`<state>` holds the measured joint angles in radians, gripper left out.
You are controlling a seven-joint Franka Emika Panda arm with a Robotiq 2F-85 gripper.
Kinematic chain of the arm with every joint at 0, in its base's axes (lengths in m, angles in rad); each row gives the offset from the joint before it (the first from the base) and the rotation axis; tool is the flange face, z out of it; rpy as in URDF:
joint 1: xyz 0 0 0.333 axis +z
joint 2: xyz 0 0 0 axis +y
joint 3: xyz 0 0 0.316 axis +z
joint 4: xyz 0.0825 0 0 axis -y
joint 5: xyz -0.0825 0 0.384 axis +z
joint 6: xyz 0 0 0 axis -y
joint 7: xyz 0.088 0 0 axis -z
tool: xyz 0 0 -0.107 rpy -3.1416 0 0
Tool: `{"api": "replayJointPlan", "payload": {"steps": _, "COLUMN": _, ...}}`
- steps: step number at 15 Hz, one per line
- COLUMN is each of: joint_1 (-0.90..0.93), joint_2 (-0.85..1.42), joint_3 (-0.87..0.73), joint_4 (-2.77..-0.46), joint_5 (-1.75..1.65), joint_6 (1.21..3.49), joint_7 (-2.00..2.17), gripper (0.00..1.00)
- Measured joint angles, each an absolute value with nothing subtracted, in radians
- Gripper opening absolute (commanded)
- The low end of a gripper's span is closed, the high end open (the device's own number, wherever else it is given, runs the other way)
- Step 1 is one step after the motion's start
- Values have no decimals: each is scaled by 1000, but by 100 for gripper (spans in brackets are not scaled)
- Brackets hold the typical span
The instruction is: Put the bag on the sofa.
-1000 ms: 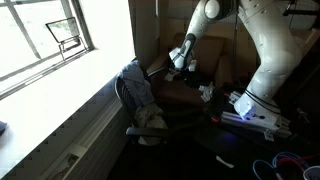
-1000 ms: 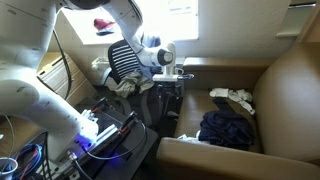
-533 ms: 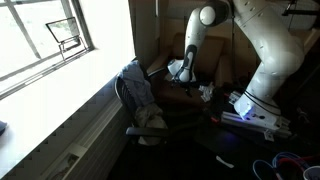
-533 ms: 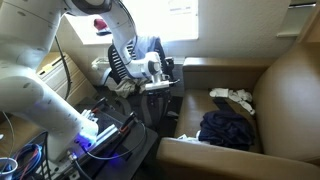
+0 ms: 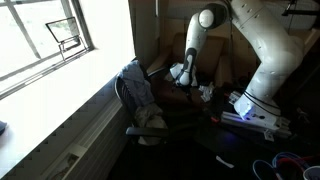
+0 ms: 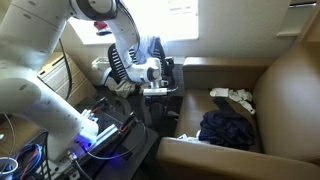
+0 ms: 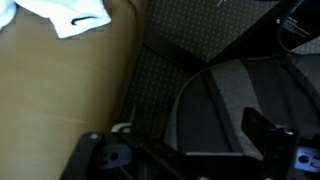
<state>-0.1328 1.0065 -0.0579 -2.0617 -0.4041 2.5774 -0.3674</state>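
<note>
Exterior views both show the sofa (image 6: pixel 282 88): brown, padded, filling the frame from 1 to 5 o'clock in that view. The white arm (image 6: pixel 40 62) comes in from 9 o'clock there and bends down toward the sofa's outer arm; in an exterior view it enters from 2 o'clock (image 5: pixel 266 50). The grey-blue draped chair (image 5: pixel 137 88) sits at centre near the window wall, and at 11 o'clock of the gripper in an exterior view (image 6: pixel 125 60).

The bag (image 6: pixel 166 108) is black and slumped low, just outside the sofa's arm at 6 o'clock of the gripper, not on the seat. In the wrist view it looks like the grey panel with a curved black strap (image 7: pixel 235 105) at 3 o'clock, with the brown sofa seat (image 7: pixel 60 90) at 9 o'clock.

On the seat are a dark blue fabric bundle (image 6: pixel 225 128) and, at its 12 o'clock, a white cloth (image 6: pixel 232 97); another sits at 11 o'clock in the wrist view (image 7: pixel 75 15).

The gripper (image 6: pixel 160 88) hangs over the bag. In the wrist view (image 7: pixel 185 152) its fingers are spread wide at 6 o'clock with nothing pinched. Contact with the bag can't be told.
</note>
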Motion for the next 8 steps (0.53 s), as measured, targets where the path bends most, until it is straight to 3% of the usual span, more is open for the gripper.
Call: {"api": "replayJointPlan", "payload": {"steps": 8, "joint_1": -217, "joint_2": 1135, "joint_3": -37, "joint_4": -2028, "joint_5": -349, "joint_6": 2639, "joint_7": -403, "gripper": 100}}
